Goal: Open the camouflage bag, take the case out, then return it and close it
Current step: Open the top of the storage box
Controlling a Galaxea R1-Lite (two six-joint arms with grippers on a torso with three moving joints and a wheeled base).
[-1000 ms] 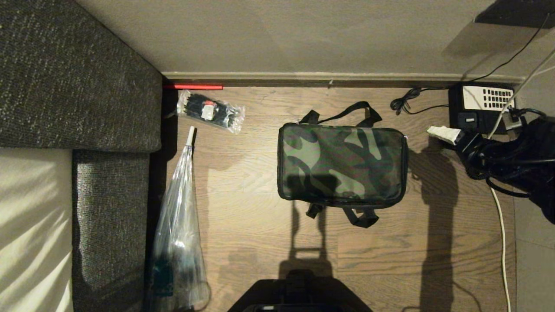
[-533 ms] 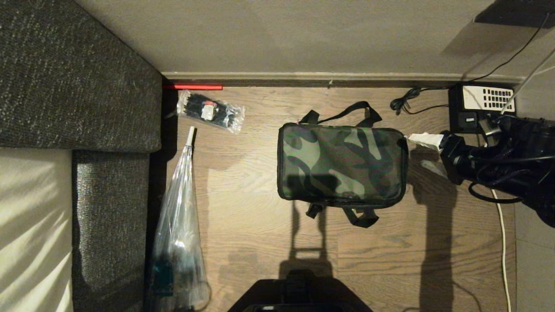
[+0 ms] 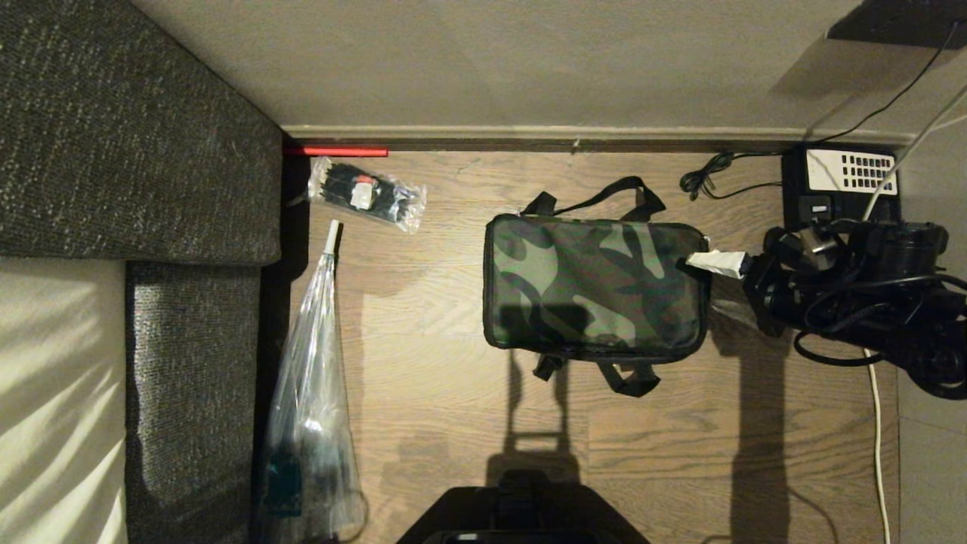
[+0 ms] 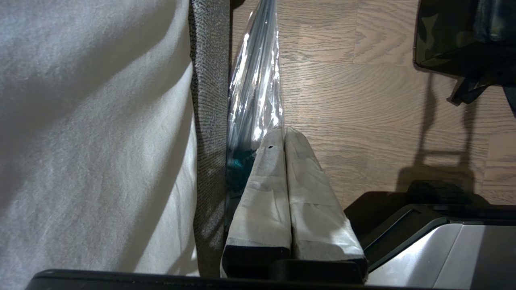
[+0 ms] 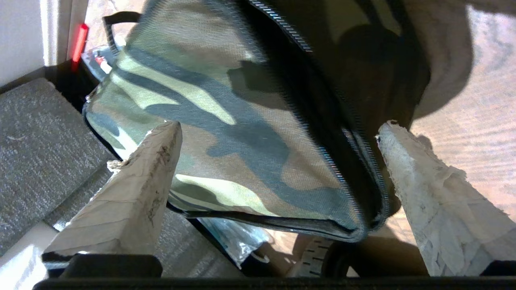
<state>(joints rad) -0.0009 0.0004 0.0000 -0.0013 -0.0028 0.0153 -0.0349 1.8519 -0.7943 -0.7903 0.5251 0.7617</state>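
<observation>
The camouflage bag [image 3: 595,285] lies flat and unzipped on the wooden floor, with black straps at its far and near sides. My right gripper [image 3: 718,281] is at the bag's right end, open, its taped upper finger overlapping the bag's edge. In the right wrist view the open right gripper [image 5: 280,127] straddles the bag's [image 5: 193,92] end, with the zip [image 5: 354,149] running between the fingers and nothing held. The left gripper [image 4: 282,133] hangs parked by the sofa, shut and empty. The case is hidden.
A grey sofa [image 3: 113,151] fills the left. A clear plastic umbrella [image 3: 310,393] and a small clear packet [image 3: 366,193] lie beside it. A black telephone [image 3: 838,181] with cords sits at the far right by the wall. A white cable [image 3: 876,423] runs down the right.
My right arm has swung left from beside the telephone to the bag's right end, staying open. The bag and the left arm have not moved.
</observation>
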